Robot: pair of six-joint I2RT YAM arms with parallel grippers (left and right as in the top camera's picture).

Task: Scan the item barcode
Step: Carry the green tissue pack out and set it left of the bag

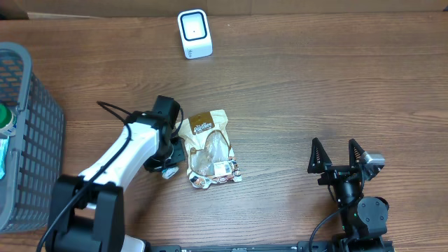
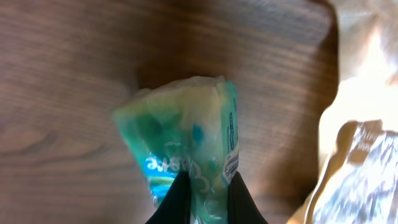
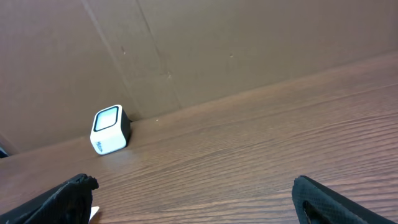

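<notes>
Left wrist | left hand (image 2: 208,190) pinched tight on green packet (image 2: 186,124) | right hand (image 1: 338,152) spread wide, empty

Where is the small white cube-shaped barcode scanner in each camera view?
Overhead: small white cube-shaped scanner at top centre.
Left wrist: not in it.
Right wrist: scanner left of middle, beside the brown cardboard wall.
Shared landmark: brown wooden tabletop.

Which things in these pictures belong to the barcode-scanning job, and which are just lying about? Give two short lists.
In the job:
- white scanner
- green packet
- left gripper, its fingers shut on that packet

Lying about:
- gold snack pouch, lying flat beside the left arm
- grey basket, at the left edge
- right gripper, open and holding nothing
</notes>
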